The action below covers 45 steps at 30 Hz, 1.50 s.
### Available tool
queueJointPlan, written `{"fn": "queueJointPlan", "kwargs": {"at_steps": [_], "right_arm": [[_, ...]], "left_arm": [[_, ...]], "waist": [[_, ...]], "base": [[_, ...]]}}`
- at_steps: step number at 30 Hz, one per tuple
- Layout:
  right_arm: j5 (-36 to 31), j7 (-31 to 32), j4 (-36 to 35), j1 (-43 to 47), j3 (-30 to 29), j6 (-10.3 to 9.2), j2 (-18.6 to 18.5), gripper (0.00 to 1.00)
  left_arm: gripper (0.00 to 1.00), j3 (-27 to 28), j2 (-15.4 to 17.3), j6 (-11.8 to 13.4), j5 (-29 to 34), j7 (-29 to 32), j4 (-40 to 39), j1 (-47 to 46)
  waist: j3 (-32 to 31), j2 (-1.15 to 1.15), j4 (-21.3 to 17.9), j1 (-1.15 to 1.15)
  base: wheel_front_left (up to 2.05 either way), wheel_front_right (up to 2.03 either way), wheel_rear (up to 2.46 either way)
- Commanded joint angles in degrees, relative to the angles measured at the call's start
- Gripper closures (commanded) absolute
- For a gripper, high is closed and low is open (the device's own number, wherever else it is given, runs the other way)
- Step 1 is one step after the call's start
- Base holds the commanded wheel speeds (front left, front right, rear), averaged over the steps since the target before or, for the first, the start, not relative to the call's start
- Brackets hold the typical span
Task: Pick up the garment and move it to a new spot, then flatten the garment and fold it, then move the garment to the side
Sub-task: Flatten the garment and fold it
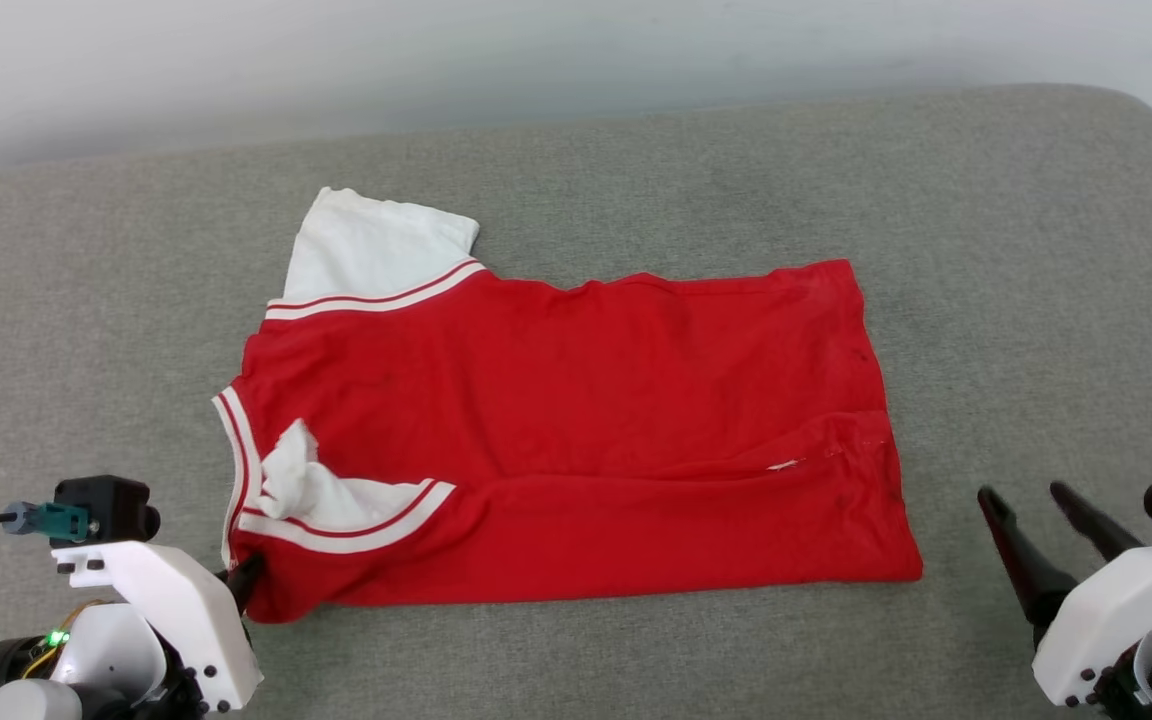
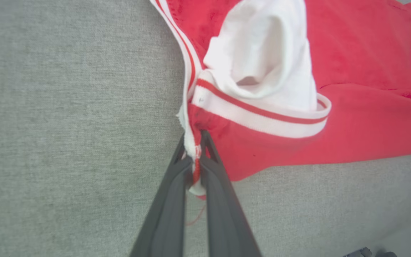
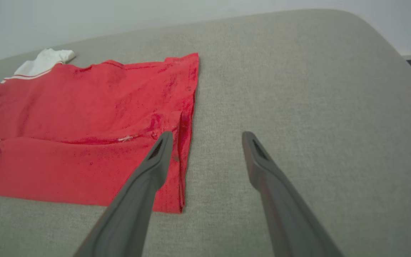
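Observation:
The garment [image 1: 576,440] is a red shirt with white sleeves and striped trim, lying spread on the grey surface with its plain side up; its near long edge is folded over onto the body. My left gripper [image 1: 244,580] is shut on the garment's near left corner, and the left wrist view shows the striped edge [image 2: 195,157] pinched between the two dark fingers. A crumpled white sleeve [image 2: 262,60] lies just beyond that grip. My right gripper [image 1: 1021,495] stands open to the right of the garment's near right corner [image 3: 177,200], apart from the cloth.
The grey padded surface [image 1: 1036,300] runs wide around the garment, with bare room to the right and along the front. A pale wall [image 1: 576,50] stands behind its far edge. The surface's rounded right corner [image 3: 387,32] drops off to a floor.

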Motion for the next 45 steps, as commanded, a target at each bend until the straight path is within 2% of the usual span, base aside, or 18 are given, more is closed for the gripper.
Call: {"fn": "queueJointPlan", "kwargs": {"at_steps": [1,4,7,18,19,20,21,32,45], "right_arm": [[1.1,5.63,1.16,-0.14,0.04,-0.04,-1.42,0.0],[2.9,13.7,2.63,-1.68,1.16,-0.04,-2.69,0.0],[4.35,19.09,4.24,-3.63,2.83,-0.04,-3.66,0.0],[7.75,25.41,17.29,-10.76,10.38,-0.03,-3.41,0.0],[8.27,25.82,18.4,-10.8,11.02,-0.02,-3.07,0.54],[8.81,26.16,19.32,-10.99,11.49,-0.02,-2.86,0.95],[9.04,26.26,19.96,-11.22,11.92,-0.02,-2.86,1.0],[10.23,22.15,17.88,-11.83,12.07,-0.02,-5.88,1.0],[9.86,23.19,14.29,-4.68,9.21,-0.03,-5.58,1.0]], "left_arm": [[1.0,-0.05,-0.11,0.39,0.82,-0.97,-1.68,0.17],[1.0,-0.43,-0.39,0.8,1.84,-1.8,-3.64,-0.6],[1.0,-1.01,-0.9,1.03,2.84,-2.54,-4.99,-1.76],[1.0,-2.54,-2.87,1.57,4.42,-4.61,-4.94,-4.36],[1.0,-2.56,-3.09,1.7,4.38,-4.81,-4.77,-4.34],[1.0,-2.57,-3.31,1.81,4.29,-5.0,-4.66,-4.21],[1.0,-2.46,-3.54,1.98,4.17,-5.28,-4.54,-4.03],[1.0,-2.01,-5.25,3.57,3.88,-7.87,-4.26,0.07],[1.0,-1.0,-5.8,6.34,2.16,-8.48,-5.46,9.69]], "waist": [[-0.27,0.0,0.97,0.0],[0.16,0.0,1.97,0.0],[1.19,0.0,3.03,0.0],[3.85,0.0,5.22,0.0],[3.84,0.0,5.29,0.0],[3.8,0.0,5.34,0.0],[3.65,0.0,5.34,0.0],[-1.0,0.0,5.02,0.0],[-7.17,0.0,4.91,0.0]], "base": [[0.0,0.0,0.0],[0.0,0.0,0.0],[0.0,0.0,0.0],[0.0,0.0,0.0],[0.0,0.0,0.0],[0.0,0.0,0.0],[0.0,0.0,0.0],[0.0,0.0,0.0],[0.0,0.0,0.0]]}}
